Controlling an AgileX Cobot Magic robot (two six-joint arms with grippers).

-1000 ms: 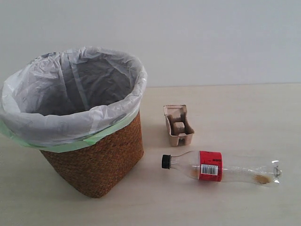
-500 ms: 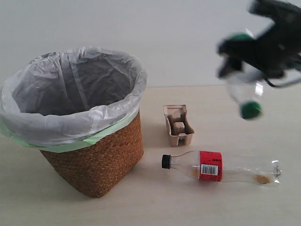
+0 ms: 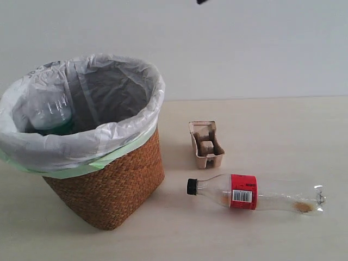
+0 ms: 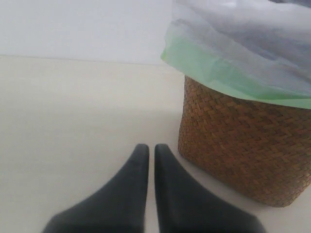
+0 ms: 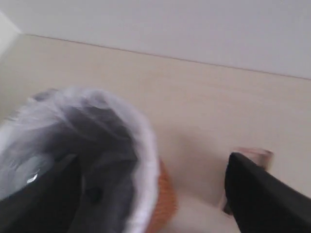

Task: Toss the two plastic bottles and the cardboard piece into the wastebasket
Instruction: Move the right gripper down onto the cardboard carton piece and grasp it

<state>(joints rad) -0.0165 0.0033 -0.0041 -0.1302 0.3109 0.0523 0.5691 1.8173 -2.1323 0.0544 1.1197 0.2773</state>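
The wastebasket (image 3: 109,185) stands at the left, its white bag (image 3: 81,141) folded over the rim. The shorter bottle (image 3: 51,115) rests inside it against the left wall, its cap hidden. Flat on the table at the right lies the long slim bottle (image 3: 253,194) with red label, black cap toward the basket. Just behind it sits the cardboard piece (image 3: 205,144). My right gripper (image 5: 153,160) hangs open above the basket's rim (image 5: 146,145), holding nothing; only a dark tip of the arm (image 3: 202,1) shows in the exterior view. My left gripper (image 4: 151,150) is shut and empty, low beside the basket (image 4: 243,141).
A pale wooden table (image 3: 272,125) runs back to a plain white wall (image 3: 244,49). In the blurred right wrist view the edge of the cardboard piece (image 5: 252,153) peeks out behind one finger (image 5: 262,194).
The right gripper swept in from the right carrying the green-capped bottle, then let it go. The bottle now rests inside the basket, which has shifted slightly, and the arm has risen almost out of view.
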